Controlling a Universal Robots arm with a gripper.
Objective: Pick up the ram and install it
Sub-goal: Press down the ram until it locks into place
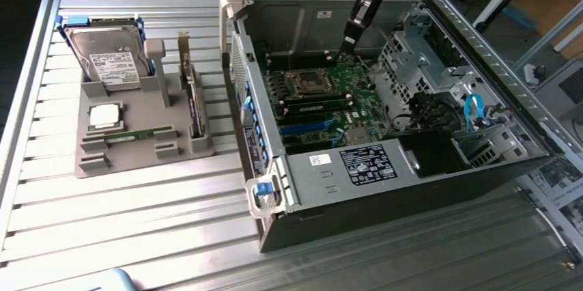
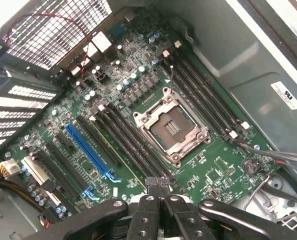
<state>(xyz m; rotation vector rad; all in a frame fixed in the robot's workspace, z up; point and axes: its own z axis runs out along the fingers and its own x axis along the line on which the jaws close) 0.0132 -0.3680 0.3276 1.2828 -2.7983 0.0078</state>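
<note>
The jaws (image 2: 158, 187) are seen closed and empty above the motherboard (image 2: 138, 115); the ram (image 1: 138, 134) is left in the tray (image 1: 136, 161).

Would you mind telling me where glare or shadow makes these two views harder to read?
Exterior view: the ribbed metal table shines with bright streaks, while the computer case interior lies in shadow. Wrist view: the vent grille is washed out by backlight; the motherboard is evenly lit.

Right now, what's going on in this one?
The arm's claw is shut and hangs inside the open computer case, above the motherboard near the empty CPU socket. It seems to hold nothing. A green ram stick lies in the grey holder outside the case.
</note>
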